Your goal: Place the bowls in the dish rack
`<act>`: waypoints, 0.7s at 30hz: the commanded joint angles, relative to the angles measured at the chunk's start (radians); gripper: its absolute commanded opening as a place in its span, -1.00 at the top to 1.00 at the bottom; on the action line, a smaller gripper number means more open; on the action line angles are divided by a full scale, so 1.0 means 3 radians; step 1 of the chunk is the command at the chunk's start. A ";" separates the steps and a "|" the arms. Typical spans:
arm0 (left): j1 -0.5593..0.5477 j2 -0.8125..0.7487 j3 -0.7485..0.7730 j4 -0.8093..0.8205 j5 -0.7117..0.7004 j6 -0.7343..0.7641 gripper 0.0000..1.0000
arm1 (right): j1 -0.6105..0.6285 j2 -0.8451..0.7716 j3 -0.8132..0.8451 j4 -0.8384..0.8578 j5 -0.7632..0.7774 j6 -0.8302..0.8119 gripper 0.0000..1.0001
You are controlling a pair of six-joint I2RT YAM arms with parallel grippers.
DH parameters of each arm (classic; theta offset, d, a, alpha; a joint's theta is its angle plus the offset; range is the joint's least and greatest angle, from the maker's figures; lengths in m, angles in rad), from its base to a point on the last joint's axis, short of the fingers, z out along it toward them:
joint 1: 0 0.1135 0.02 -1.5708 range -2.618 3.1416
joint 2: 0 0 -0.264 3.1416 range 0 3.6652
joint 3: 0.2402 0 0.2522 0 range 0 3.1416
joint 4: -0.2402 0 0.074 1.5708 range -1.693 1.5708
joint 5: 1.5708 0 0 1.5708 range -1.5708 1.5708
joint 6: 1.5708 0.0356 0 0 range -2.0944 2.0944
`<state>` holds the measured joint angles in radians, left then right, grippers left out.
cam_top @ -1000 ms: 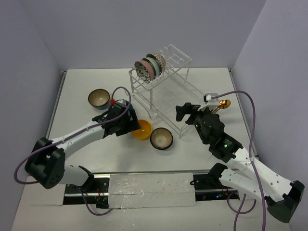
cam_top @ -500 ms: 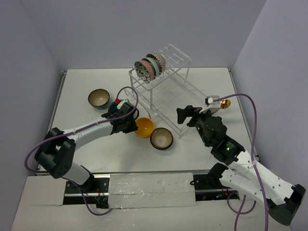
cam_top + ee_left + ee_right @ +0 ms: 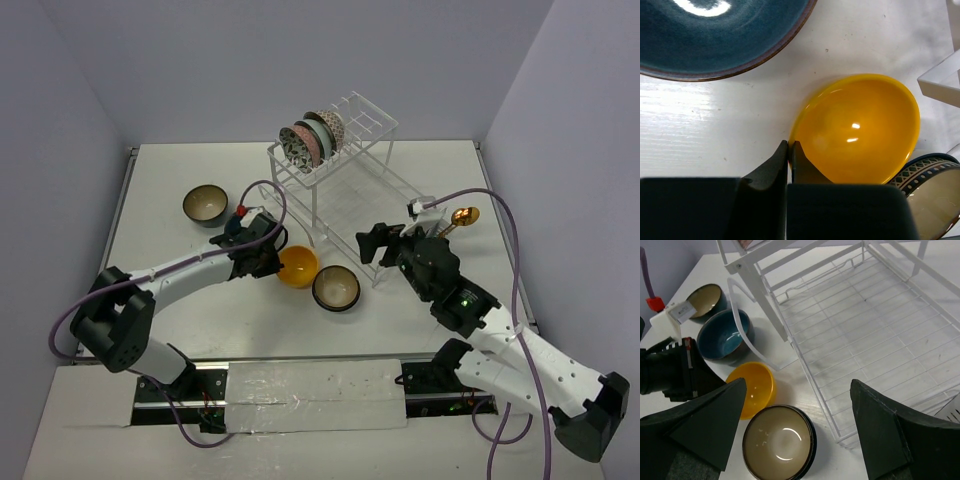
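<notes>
The top external camera hung above and behind my bases, facing the far wall. It sat far enough off to hold the whole table (image 3: pixel 170 180), with the dish rack (image 3: pixel 345 175) at upper centre. My left wrist camera looked straight down from very near, with my left gripper (image 3: pixel 789 146) at the lower edge and the yellow bowl (image 3: pixel 857 130) filling the centre. My right wrist camera sat farther back, slanting down over the rack's lower tier past my right gripper (image 3: pixel 799 385). All three views shared the yellow bowl and the cream-lined bowl (image 3: pixel 336 288) beside it.
</notes>
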<state>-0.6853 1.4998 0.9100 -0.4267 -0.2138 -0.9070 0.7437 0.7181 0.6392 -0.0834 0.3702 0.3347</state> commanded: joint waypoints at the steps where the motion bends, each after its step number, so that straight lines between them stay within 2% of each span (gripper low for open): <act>1: -0.0017 -0.0248 0.0050 -0.0035 -0.0177 0.0027 1.00 | 0.0032 0.0086 0.0150 0.0043 -0.0282 -0.0057 -0.82; 6: -0.0032 -0.0729 0.0065 -0.0158 -0.0443 0.0226 1.00 | 0.0139 0.0392 0.0339 -0.0024 -0.0528 0.0034 -0.78; 10: -0.0098 -0.1066 0.0152 -0.0239 -0.0576 0.0507 1.00 | 0.0313 0.0791 0.0758 -0.0304 -0.0508 0.0101 -0.68; 17: -0.0252 -0.1221 0.0362 -0.0464 -0.0821 0.0656 1.00 | 0.0537 0.1532 0.1397 -0.0719 -0.0600 0.0147 -0.54; 21: -0.0313 -0.1226 0.0428 -0.0505 -0.0872 0.0671 0.99 | 0.0599 0.1864 0.1719 -0.0938 -0.0463 0.0188 -0.46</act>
<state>-0.7658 1.1534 0.9833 -0.5728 -0.4282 -0.7311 0.9070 1.2274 1.0714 -0.2882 0.2066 0.3729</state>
